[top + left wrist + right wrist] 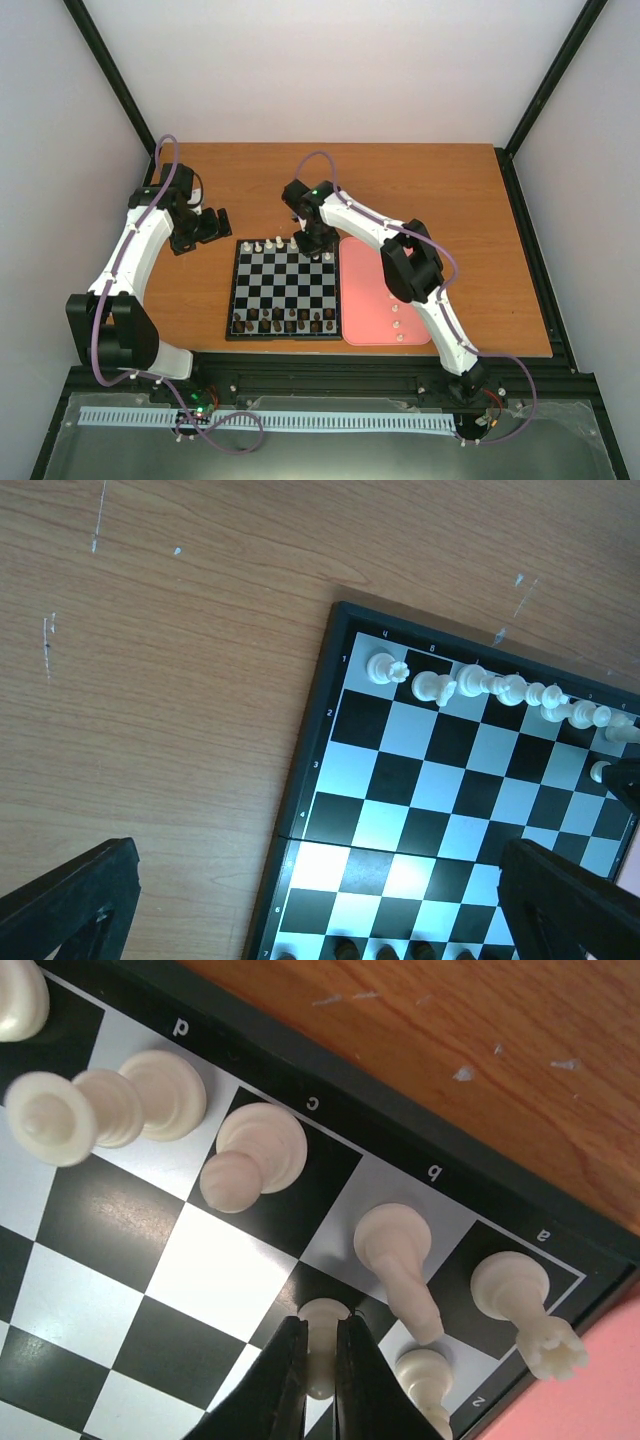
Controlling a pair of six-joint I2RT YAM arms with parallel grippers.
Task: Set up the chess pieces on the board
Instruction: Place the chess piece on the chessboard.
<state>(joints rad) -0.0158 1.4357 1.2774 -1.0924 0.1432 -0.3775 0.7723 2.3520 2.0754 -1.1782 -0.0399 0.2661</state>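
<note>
The board lies at the front of the table, left of the middle, with white chess pieces along its far row. My right gripper hangs over the board's far right corner. In the right wrist view it is just opening around a white pawn, which stands on a black square of the second row. Beside it stand another white pawn, a rook in the corner and more white pieces. My left gripper is open over bare wood left of the board, holding nothing; its fingers frame the board's left edge.
Dark brown pieces fill the board's near rows. A pink tray touches the board's right side and holds several loose white pieces. Bare wooden table lies behind and to both sides.
</note>
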